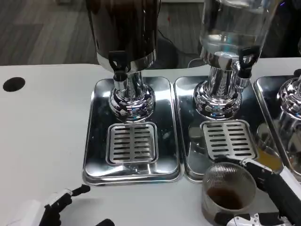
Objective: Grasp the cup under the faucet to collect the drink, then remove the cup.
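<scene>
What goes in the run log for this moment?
right hand: letting go of cup | cup: brown drink inside, off drip tray | left hand: idle on table

The white tabletop (pixel 42 136) carries a row of shiny steel drip trays side by side toward its far edge: the left tray (pixel 96 141), the middle tray (pixel 184 141) touching it, and a third tray (pixel 265 94) at the right edge. A black round hole (pixel 13 84) sits near the far left corner
</scene>
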Robot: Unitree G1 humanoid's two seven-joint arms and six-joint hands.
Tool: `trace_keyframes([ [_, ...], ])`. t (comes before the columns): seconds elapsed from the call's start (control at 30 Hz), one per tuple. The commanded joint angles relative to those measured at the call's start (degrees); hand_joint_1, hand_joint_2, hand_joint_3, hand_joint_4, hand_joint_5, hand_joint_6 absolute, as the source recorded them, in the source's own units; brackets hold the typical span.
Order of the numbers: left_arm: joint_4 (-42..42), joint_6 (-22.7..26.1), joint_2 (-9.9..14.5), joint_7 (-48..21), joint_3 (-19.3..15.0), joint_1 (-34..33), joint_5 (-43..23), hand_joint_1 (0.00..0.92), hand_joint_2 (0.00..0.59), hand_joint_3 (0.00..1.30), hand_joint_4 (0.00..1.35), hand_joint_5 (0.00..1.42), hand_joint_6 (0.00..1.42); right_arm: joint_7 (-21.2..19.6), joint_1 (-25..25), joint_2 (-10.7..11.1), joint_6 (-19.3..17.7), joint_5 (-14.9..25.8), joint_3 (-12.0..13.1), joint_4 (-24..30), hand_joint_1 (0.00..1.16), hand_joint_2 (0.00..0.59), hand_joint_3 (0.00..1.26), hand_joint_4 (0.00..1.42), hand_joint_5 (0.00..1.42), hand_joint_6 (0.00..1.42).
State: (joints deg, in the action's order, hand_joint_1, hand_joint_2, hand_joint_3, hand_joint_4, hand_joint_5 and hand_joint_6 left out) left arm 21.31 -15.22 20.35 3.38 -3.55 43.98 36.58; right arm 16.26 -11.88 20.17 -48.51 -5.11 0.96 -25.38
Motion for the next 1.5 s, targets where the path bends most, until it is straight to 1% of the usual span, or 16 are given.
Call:
trace_keyframes([
  [0.03,0.81,0.6,0.3,-0.86,0.09,0.07,0.4,0.0,0.072,0.3,0.25,0.29,0.58,0.25,0.5,0.68,-1.81,0.72,-0.31,0.56,0.82,0.091,0.17,0.2,0.33,0.24],
  [0.1,1.0,0.65,0.29,-0.85,0.11,0.07,0.54,0.0,0.072,0.3,0.25,0.29,0.58,0.38,0.52,0.76,-1.86,1.02,-0.44,0.99,0.8,0.091,0.14,0.16,0.31,0.22],
  [0.23,1.08,0.52,0.29,-0.75,-0.19,0.38,0.14,0.0,0.072,0.3,0.25,0.29,0.58,1.36,0.39,0.85,-1.69,2.6,-0.73,2.83,0.68,0.109,0.08,0.1,0.25,0.2],
  [0.33,1.0,0.14,0.28,-0.37,-0.53,0.78,-0.15,0.0,0.072,0.3,0.25,0.29,0.58,3.15,-0.72,0.7,-0.95,7.32,-0.64,6.73,0.55,0.157,0.11,0.1,0.23,0.2],
  [0.4,0.91,-0.24,0.17,-0.04,-0.7,0.82,-0.49,0.0,0.072,0.3,0.25,0.29,0.56,4.31,-1.68,0.64,0.25,10.79,-0.55,10.02,0.39,0.275,0.18,0.12,0.22,0.18],
  [0.47,0.83,-0.6,0.1,0.14,-0.81,0.78,-0.86,0.0,0.072,0.3,0.25,0.29,0.56,4.82,-2.38,0.93,1.1,13.24,0.15,12.74,0.29,0.395,0.22,0.14,0.22,0.16],
  [0.53,0.8,-0.98,-0.05,0.38,-0.97,0.75,-1.24,0.0,0.075,0.3,0.25,0.29,0.54,5.42,-2.65,1.55,2.44,15.41,1.25,14.39,0.25,0.5,0.26,0.15,0.22,0.14],
  [0.6,0.7,-1.5,-0.26,0.88,-1.22,0.74,-1.69,0.0,0.081,0.29,0.25,0.29,0.52,4.85,-3.06,1.64,3.74,15.81,2.79,15.55,0.24,0.575,0.27,0.15,0.21,0.12],
  [0.63,0.63,-1.7,-0.32,1.01,-1.32,0.73,-1.85,0.0,0.083,0.29,0.25,0.29,0.51,4.14,-3.28,1.61,3.99,14.92,3.7,16.03,0.25,0.584,0.26,0.15,0.2,0.1],
  [0.7,0.33,-2.34,-0.37,1.37,-1.53,0.58,-2.16,0.0,0.089,0.28,0.23,0.27,0.49,1.72,-3.77,1.89,4.52,9.93,5.88,17.56,0.28,0.586,0.24,0.12,0.17,0.08],
  [0.77,0.13,-2.86,-0.37,1.71,-1.64,0.42,-2.35,0.0,0.09,0.27,0.23,0.27,0.48,-1.99,-4.07,2.74,5.07,0.89,8.39,19.08,0.32,0.586,0.23,0.1,0.15,0.05],
  [0.8,-0.09,-3.16,-0.37,1.93,-1.66,0.27,-2.34,0.0,0.09,0.27,0.23,0.27,0.48,-3.34,-4.14,2.95,5.41,-2.21,9.01,19.51,0.33,0.586,0.22,0.09,0.14,0.04],
  [0.9,-0.84,-3.96,-0.41,2.67,-1.65,-0.27,-1.94,0.0,0.102,0.26,0.2,0.23,0.46,-7.08,-3.75,3.57,7.04,-10.07,9.53,18.86,0.36,0.586,0.22,0.08,0.11,0.03],
  [1.13,-1.85,-5.79,-0.31,6.28,-1.66,-0.75,1.45,0.0,0.118,0.21,0.1,0.14,0.4,-15.97,-3.84,4.38,9.64,-24.14,8.95,18.71,0.39,0.586,0.18,0.04,0.06,0.0],
  [1.27,-2.17,-6.28,-0.23,7.78,-1.49,-0.7,3.22,0.0,0.12,0.2,0.08,0.13,0.37,-19.76,-3.82,4.03,11.76,-27.35,8.4,18.3,0.39,0.586,0.18,0.03,0.06,0.0],
  [1.5,-2.83,-5.23,-0.57,9.51,-1.13,-0.86,6.35,0.0,0.103,0.16,0.05,0.1,0.34,-21.58,-2.67,5.04,16.52,-27.68,7.72,17.93,0.39,0.586,0.18,0.04,0.06,0.0],
])
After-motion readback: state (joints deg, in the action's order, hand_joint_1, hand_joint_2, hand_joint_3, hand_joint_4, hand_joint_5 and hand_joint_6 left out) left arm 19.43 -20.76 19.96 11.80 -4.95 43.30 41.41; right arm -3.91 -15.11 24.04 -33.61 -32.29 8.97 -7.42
